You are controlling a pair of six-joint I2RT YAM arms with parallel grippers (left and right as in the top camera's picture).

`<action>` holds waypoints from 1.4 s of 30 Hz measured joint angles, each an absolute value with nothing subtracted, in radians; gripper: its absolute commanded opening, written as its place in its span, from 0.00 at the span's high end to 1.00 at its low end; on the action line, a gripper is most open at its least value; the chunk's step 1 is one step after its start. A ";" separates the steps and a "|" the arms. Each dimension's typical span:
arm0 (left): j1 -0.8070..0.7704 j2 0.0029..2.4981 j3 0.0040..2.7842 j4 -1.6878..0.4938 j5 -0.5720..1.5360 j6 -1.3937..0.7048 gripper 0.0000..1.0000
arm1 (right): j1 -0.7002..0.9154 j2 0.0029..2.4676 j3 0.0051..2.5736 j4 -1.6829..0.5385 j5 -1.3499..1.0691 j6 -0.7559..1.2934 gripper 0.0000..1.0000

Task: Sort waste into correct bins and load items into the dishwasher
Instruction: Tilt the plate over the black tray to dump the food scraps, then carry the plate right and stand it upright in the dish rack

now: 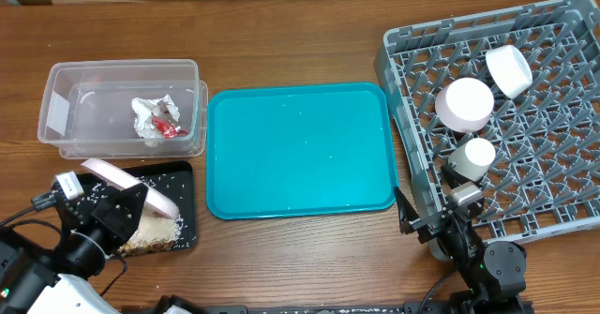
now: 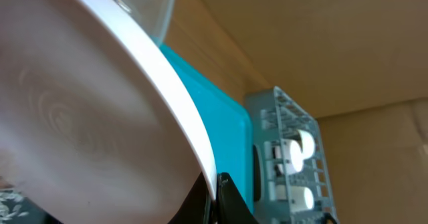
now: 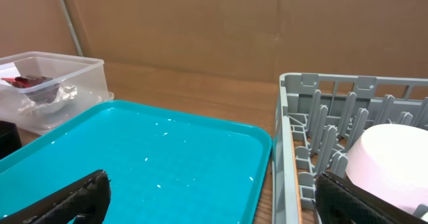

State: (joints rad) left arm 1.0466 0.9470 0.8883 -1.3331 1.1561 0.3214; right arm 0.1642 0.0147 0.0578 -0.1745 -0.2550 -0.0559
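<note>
my left gripper [image 1: 139,200] clamped on rim of tilted plate [image 1: 111,173] over black tray [image 1: 186,170] | scraps [image 1: 155,231] heaped on tray | my right gripper [image 3: 214,200] wide open, empty, by rack [image 1: 562,33] | risk: thin edge hold, plate may slip; scraps may spill onto table [image 1: 300,258]

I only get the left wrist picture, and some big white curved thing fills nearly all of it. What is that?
Observer: Overhead shows a white plate, tilted, gripped at its edge by the left end effector.
Operator: What is underneath it?
Observer: A black tray; the plate hangs over it, lower edge toward the tray.
Operator: Is something on that tray?
Observer: Yes, pale food scraps lie heaped below the plate's lower edge.
Operator: Anything thrown away elsewhere?
Observer: The clear tub holds crumpled foil and a red-and-white wrapper.
</note>
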 measured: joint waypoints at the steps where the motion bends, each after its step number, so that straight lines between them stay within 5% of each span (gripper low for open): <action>1: 1.048 0.947 0.888 -1.353 1.169 0.344 0.96 | 0.164 0.015 0.058 -0.175 -0.255 -0.056 0.00; 10: 1.033 0.946 0.888 -1.358 1.202 0.408 0.96 | 0.164 0.015 0.058 -0.174 -0.255 -0.056 0.00; 19: 0.735 0.947 1.008 -1.155 1.142 0.270 0.96 | 0.164 0.015 0.058 -0.175 -0.255 -0.056 0.00; 27: 0.201 1.034 1.104 -0.376 1.046 -0.196 0.96 | 0.164 0.015 0.058 -0.175 -0.255 -0.056 0.00; 37: -0.347 1.592 1.126 0.764 0.929 -0.819 0.96 | 0.164 0.013 0.057 -0.175 -0.256 -0.056 0.00; 42: -0.493 1.877 1.165 0.942 0.861 -1.066 0.96 | 0.164 0.013 0.057 -0.175 -0.255 -0.056 0.00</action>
State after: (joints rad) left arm -0.4934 1.8774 1.1648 0.9421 0.8612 -1.0657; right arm 0.1638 0.0128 0.0566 -0.1753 -0.2554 -0.0559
